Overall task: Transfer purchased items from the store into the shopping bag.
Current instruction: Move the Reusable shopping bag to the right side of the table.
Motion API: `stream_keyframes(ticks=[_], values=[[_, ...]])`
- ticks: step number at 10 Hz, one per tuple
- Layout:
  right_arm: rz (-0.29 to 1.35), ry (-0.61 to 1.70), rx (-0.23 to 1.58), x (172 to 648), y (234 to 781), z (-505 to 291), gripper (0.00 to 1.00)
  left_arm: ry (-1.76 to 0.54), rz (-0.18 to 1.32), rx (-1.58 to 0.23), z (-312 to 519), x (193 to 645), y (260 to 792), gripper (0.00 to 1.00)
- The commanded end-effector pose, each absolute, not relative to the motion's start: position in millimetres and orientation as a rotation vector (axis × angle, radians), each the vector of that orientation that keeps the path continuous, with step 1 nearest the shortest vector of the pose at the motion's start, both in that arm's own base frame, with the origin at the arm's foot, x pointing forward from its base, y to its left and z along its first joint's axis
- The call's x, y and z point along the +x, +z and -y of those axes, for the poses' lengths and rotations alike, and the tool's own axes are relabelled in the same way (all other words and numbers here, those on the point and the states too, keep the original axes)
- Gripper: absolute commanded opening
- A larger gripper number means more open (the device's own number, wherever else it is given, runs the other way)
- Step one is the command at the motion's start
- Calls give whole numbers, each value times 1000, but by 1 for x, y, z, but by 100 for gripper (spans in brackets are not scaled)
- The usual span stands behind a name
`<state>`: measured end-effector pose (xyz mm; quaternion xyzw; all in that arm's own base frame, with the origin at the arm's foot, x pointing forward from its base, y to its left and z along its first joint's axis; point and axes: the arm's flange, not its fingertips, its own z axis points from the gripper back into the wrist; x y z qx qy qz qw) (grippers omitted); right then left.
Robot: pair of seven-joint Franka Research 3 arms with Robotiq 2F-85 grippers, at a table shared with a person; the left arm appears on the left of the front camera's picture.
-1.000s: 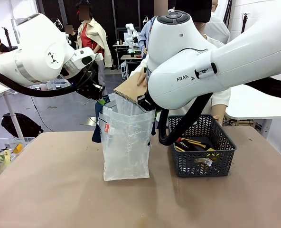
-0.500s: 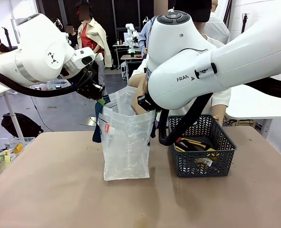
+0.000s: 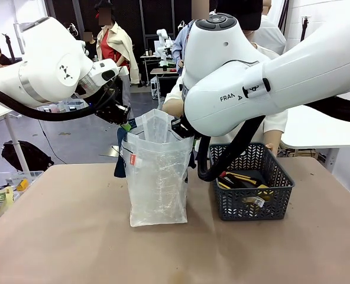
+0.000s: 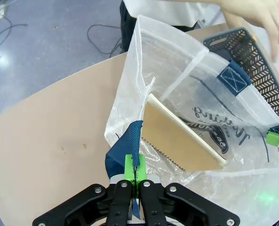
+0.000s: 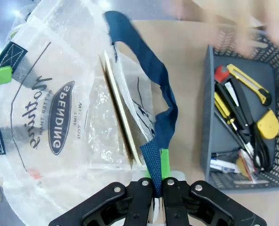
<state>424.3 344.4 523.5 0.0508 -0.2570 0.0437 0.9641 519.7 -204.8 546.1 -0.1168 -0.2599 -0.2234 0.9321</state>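
Observation:
The shopping bag (image 3: 157, 177) stands upright mid-table, translucent white with dark blue straps. My left gripper (image 3: 125, 123) is shut on its left strap handle (image 4: 135, 141); my right gripper (image 3: 180, 127) is shut on the right strap handle (image 5: 154, 99). Together they hold the mouth apart. A tan spiral notebook (image 4: 182, 141) leans inside the bag, also seen as the notebook (image 5: 123, 122) in the right wrist view. The store (image 3: 255, 190), a dark grey lattice basket, sits right of the bag. It holds a yellow utility knife (image 5: 248, 82), a yellow tape measure (image 5: 266, 123) and black-handled tools. The person's hand (image 4: 262, 23) hovers above the basket.
A clear bin (image 3: 3, 189) of packets sits at the table's left edge. The person stands at the far side behind the bag. Bare brown tabletop (image 3: 175, 254) lies in front of bag and basket.
The person's hand lowered the tan notebook from above the bag's mouth down into the bag, let it go and drew back. Both grippers stayed on the straps.

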Motion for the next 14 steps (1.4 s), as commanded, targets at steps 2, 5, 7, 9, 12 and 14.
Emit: stream_keyframes(ticks=[2, 5, 7, 9, 12, 14], values=[[512, 78, 114, 423, 524, -345, 0, -450, 535, -240, 204, 522, 548, 0], [512, 78, 114, 423, 524, -345, 0, -450, 535, -240, 204, 522, 548, 0], [512, 78, 114, 423, 524, -345, 0, -450, 535, -240, 204, 522, 548, 0], [512, 78, 114, 423, 524, -345, 0, -450, 535, -240, 204, 522, 548, 0], [512, 78, 114, 423, 524, -345, 0, -450, 535, -240, 204, 522, 548, 0], [512, 78, 114, 423, 524, -345, 0, -450, 535, -240, 204, 522, 548, 0]])
